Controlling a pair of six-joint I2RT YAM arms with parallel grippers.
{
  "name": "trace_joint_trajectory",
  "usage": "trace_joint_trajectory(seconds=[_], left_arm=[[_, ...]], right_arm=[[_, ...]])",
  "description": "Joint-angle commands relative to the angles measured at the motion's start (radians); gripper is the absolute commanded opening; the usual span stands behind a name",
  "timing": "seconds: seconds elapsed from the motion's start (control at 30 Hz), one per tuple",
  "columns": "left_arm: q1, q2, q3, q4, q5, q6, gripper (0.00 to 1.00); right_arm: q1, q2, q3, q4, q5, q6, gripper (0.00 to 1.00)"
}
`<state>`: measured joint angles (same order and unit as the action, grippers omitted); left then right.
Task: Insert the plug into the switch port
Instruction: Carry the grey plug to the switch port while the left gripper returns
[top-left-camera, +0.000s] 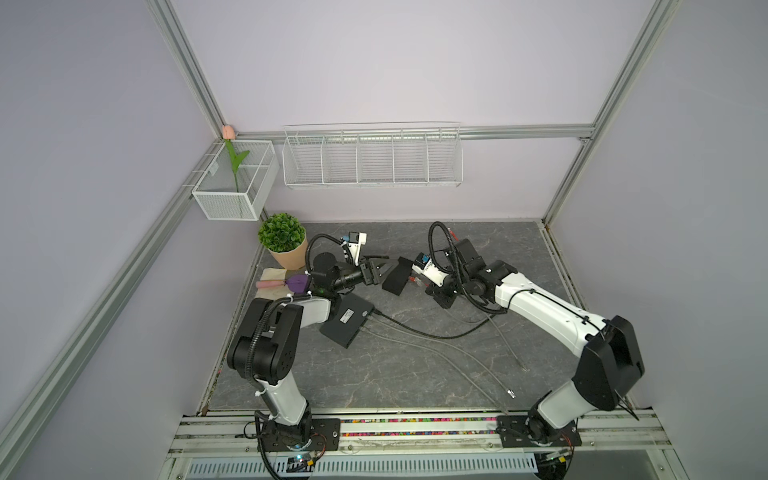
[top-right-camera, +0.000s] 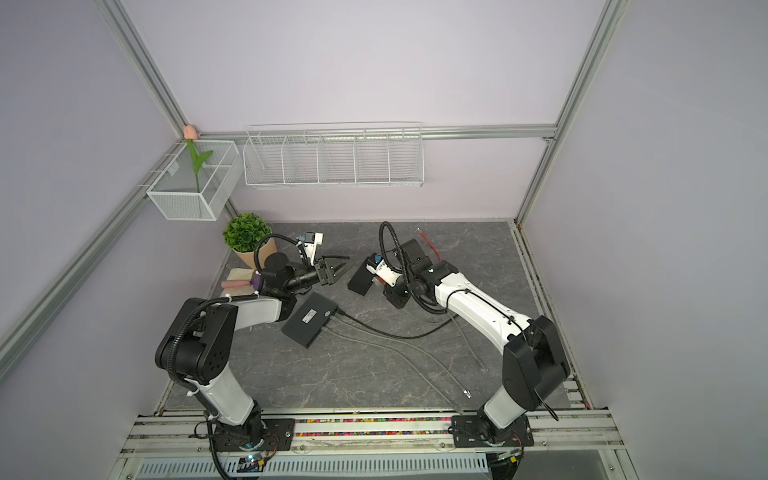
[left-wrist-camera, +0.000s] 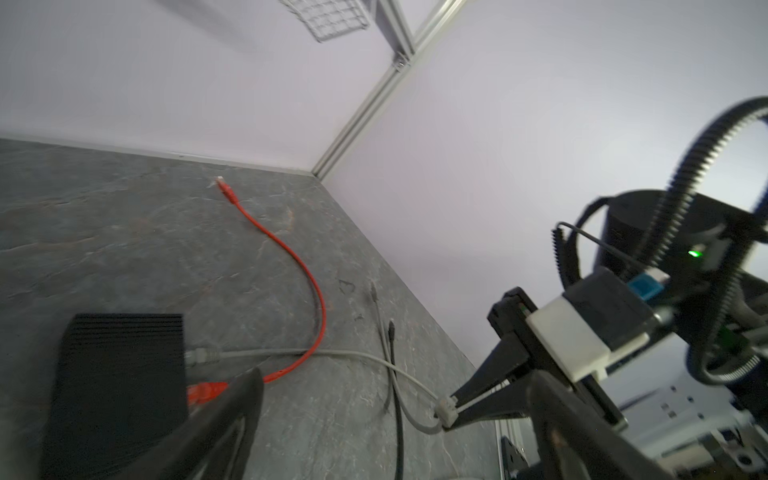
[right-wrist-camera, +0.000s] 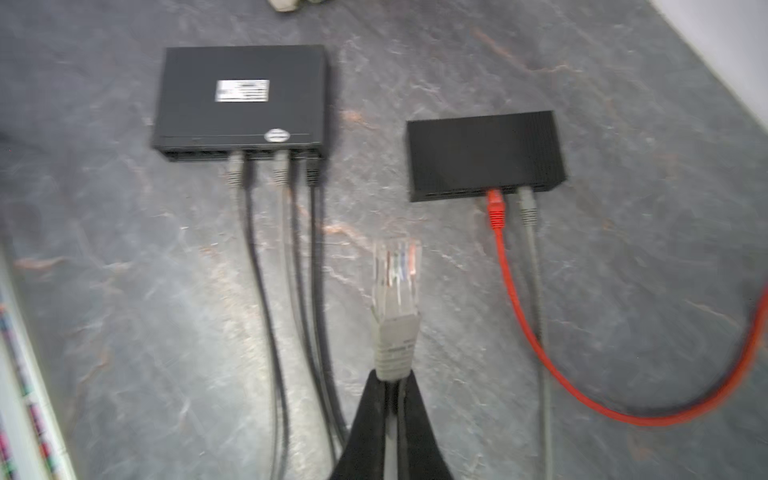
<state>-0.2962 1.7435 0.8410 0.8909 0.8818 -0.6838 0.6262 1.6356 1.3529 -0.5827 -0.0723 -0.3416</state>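
In the right wrist view my right gripper (right-wrist-camera: 392, 384) is shut on the rear of a grey cable's clear plug (right-wrist-camera: 395, 286). The plug sticks forward above the floor, apart from both switches. The small black switch (right-wrist-camera: 484, 153) lies ahead, with a red plug (right-wrist-camera: 495, 212) and a grey one (right-wrist-camera: 527, 210) in its ports. The large switch (right-wrist-camera: 241, 99) has three cables plugged in. In both top views the right gripper (top-left-camera: 424, 291) sits just right of the small switch (top-left-camera: 397, 276). My left gripper (top-left-camera: 384, 269) (left-wrist-camera: 390, 419) stands open and empty beside that switch.
A potted plant (top-left-camera: 282, 241) and a purple-and-pink object (top-left-camera: 286, 284) sit at the back left. Loose grey cables (top-left-camera: 457, 357) trail from the large switch (top-left-camera: 347, 318) across the floor toward the front. The red cable (left-wrist-camera: 291, 253) curves to the back wall.
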Motion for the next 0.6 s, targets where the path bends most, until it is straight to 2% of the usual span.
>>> trace_joint_trajectory(seconds=[0.0,0.07,0.3,0.47,0.57], left_arm=[[-0.001,0.013,0.104,-0.421,-0.241,0.225,0.99],[0.001,0.058,0.159,-0.505,-0.297,0.276,0.99],[0.003,0.228,0.297,-0.602,-0.322,0.289,0.99],[0.005,0.292,0.309,-0.624,-0.343,0.304,0.9],[0.003,0.304,0.308,-0.617,-0.332,0.301,0.82]], right_arm=[[-0.027,0.099,0.1,-0.109,0.231,-0.079,0.07],[-0.044,0.175,0.172,-0.121,0.216,-0.148,0.07],[-0.037,0.411,0.395,-0.143,0.153,-0.27,0.07],[-0.035,0.543,0.6,-0.335,0.199,-0.317,0.07],[-0.031,0.549,0.575,-0.34,0.122,-0.319,0.07]])
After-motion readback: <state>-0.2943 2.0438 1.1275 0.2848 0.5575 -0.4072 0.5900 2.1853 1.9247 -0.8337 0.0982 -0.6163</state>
